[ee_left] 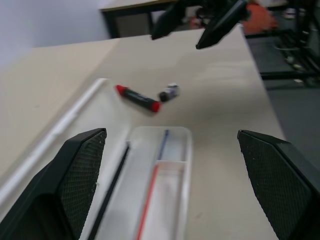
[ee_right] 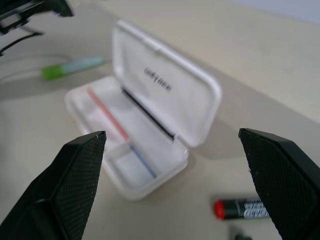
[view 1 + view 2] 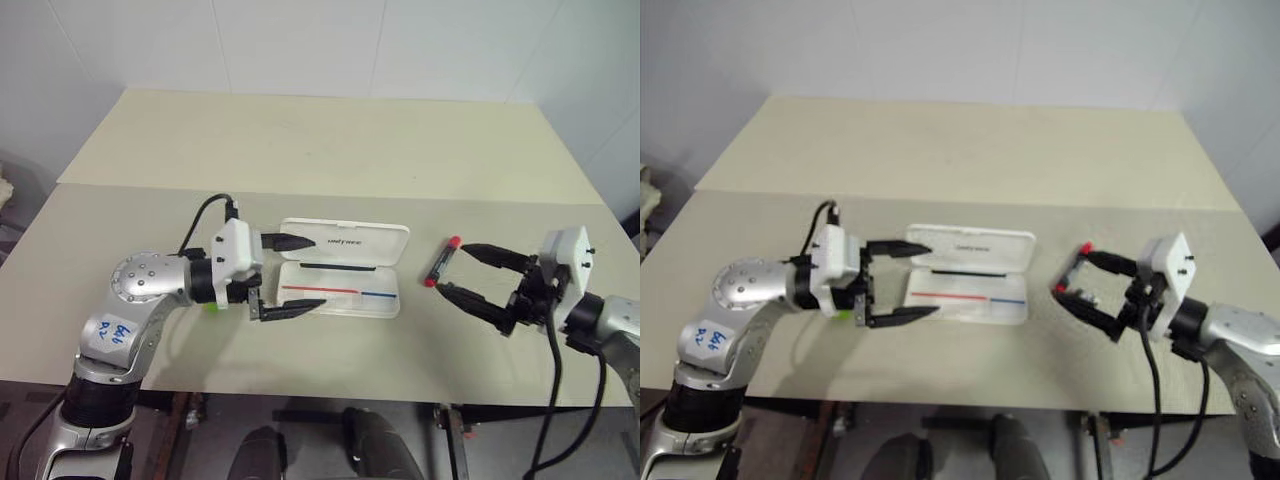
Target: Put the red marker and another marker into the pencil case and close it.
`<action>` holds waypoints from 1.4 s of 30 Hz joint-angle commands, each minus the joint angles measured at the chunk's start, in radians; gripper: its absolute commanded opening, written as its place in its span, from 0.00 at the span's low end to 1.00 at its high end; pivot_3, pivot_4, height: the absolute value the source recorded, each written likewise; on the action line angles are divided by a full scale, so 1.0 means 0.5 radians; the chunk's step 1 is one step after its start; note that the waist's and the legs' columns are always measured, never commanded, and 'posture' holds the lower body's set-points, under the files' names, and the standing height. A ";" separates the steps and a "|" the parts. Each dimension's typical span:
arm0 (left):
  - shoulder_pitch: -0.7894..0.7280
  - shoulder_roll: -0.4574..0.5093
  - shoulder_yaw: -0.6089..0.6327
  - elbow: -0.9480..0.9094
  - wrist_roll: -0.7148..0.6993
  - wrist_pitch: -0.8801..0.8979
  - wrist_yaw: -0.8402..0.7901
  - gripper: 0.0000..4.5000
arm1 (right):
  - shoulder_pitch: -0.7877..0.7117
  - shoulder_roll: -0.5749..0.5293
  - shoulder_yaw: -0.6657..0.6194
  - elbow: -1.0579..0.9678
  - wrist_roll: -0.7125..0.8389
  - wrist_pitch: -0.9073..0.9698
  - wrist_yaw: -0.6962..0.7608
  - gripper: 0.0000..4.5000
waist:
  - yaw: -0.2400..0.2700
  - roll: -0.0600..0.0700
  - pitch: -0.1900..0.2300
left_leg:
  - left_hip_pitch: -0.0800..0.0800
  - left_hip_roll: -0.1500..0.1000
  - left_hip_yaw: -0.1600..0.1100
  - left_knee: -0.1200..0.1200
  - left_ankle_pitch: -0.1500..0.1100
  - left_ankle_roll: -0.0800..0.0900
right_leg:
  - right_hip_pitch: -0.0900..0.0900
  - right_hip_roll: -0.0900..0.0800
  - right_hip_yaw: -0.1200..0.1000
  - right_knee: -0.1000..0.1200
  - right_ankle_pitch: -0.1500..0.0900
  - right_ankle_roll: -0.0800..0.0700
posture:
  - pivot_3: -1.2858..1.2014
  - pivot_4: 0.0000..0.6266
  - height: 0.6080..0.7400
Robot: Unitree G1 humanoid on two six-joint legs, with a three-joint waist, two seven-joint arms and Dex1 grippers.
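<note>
The white pencil case point(image 3: 340, 291) lies open mid-table, its lid point(image 3: 345, 240) folded back; red and blue lines show in the tray, which holds no marker. My left gripper point(image 3: 320, 271) hovers open over the case's left end, empty. The green highlighter point(image 2: 70, 67) lies on the table left of the case, mostly hidden under my left hand in the eye views. Right of the case lies the red marker point(image 3: 441, 261), with a small grey stub point(image 1: 170, 92) beside it. My right gripper point(image 3: 452, 268) is open and empty, its tips well above the red marker.
Beige table point(image 3: 320, 140) with a seam across it; the white wall stands behind its far half. Both arms reach in across the near edge. A black cable point(image 3: 205, 215) loops over my left wrist.
</note>
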 commanded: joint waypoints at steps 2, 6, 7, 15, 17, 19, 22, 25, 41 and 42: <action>-0.020 -0.058 0.138 0.006 -0.191 -0.027 0.064 0.99 | -0.170 0.041 0.172 -0.005 -0.211 0.255 -0.425 1.00 | -0.003 0.000 0.000 | 0.000 0.000 0.001 0.000 0.000 0.000 | 0.000 0.000 0.000 0.000 0.000 0.000 | 0.52 0.24 1.00; 0.055 -0.136 0.283 0.046 -0.335 -0.129 0.070 0.99 | -0.316 0.135 0.334 0.028 -0.321 0.525 -0.691 1.00 | -0.001 0.000 0.000 | -0.002 0.001 0.001 -0.001 0.000 0.000 | -0.003 0.000 0.000 -0.001 0.000 -0.001 | 0.52 0.24 1.00; 0.081 -0.103 0.297 0.056 -0.343 -0.119 0.040 0.99 | -0.348 0.163 0.358 0.049 -0.353 0.558 -0.742 1.00 | -0.001 0.000 0.000 | -0.004 0.001 0.001 -0.001 0.000 0.000 | -0.004 0.000 0.000 -0.001 -0.001 -0.001 | 0.52 0.24 1.00; 0.225 0.163 0.443 0.171 -0.466 -0.169 -0.270 0.99 | -0.569 0.444 0.441 0.239 -0.521 0.758 -1.069 1.00 | -0.016 0.001 0.000 | -0.003 0.001 0.005 -0.003 0.000 0.000 | -0.007 0.000 0.001 -0.001 -0.001 -0.003 | 0.52 0.24 1.00; 0.242 0.229 0.454 0.204 -0.472 -0.175 -0.345 0.99 | -0.609 0.488 0.444 0.283 -0.567 0.790 -1.126 1.00 | -0.023 0.001 0.000 | -0.004 0.001 0.005 -0.003 0.000 0.000 | -0.007 0.000 0.001 -0.002 -0.001 -0.003 | 0.52 0.24 1.00; 0.250 0.285 0.460 0.242 -0.477 -0.178 -0.412 0.99 | -0.638 0.519 0.448 0.329 -0.607 0.835 -1.163 1.00 | -0.023 0.001 0.000 | -0.005 0.001 0.005 -0.004 0.000 0.000 | -0.007 -0.001 0.000 -0.004 -0.001 -0.003 | 0.52 0.24 1.00; 0.240 0.332 0.458 0.277 -0.492 -0.195 -0.492 0.99 | -0.644 0.536 0.449 0.360 -0.663 0.828 -1.185 1.00 | -0.026 0.001 0.000 | -0.006 0.001 0.005 -0.004 -0.001 0.000 | -0.007 -0.002 0.000 -0.006 -0.001 -0.003 | 0.52 0.24 1.00; 0.214 0.344 0.452 0.311 -0.489 -0.218 -0.513 0.99 | -0.652 0.559 0.421 0.373 -0.693 0.845 -1.218 1.00 | -0.045 0.001 0.000 | -0.006 0.002 0.005 -0.006 -0.001 0.000 | -0.007 -0.002 0.000 -0.007 -0.001 -0.002 | 0.52 0.24 1.00; 0.164 0.312 0.411 0.337 -0.481 -0.276 -0.519 1.00 | -0.759 0.745 0.478 0.588 -0.792 1.039 -1.279 0.90 | -0.105 -0.004 -0.003 | -0.003 0.003 0.006 -0.007 -0.001 0.000 | -0.007 -0.002 0.000 -0.005 0.000 -0.003 | 0.52 0.24 1.00; 0.167 0.311 0.413 0.332 -0.481 -0.278 -0.515 1.00 | -0.781 0.763 0.473 0.603 -0.794 1.044 -1.281 0.85 | -0.112 -0.006 -0.004 | -0.003 0.004 0.007 -0.006 -0.001 0.000 | -0.007 -0.002 0.000 -0.005 0.001 -0.003 | 0.52 0.24 1.00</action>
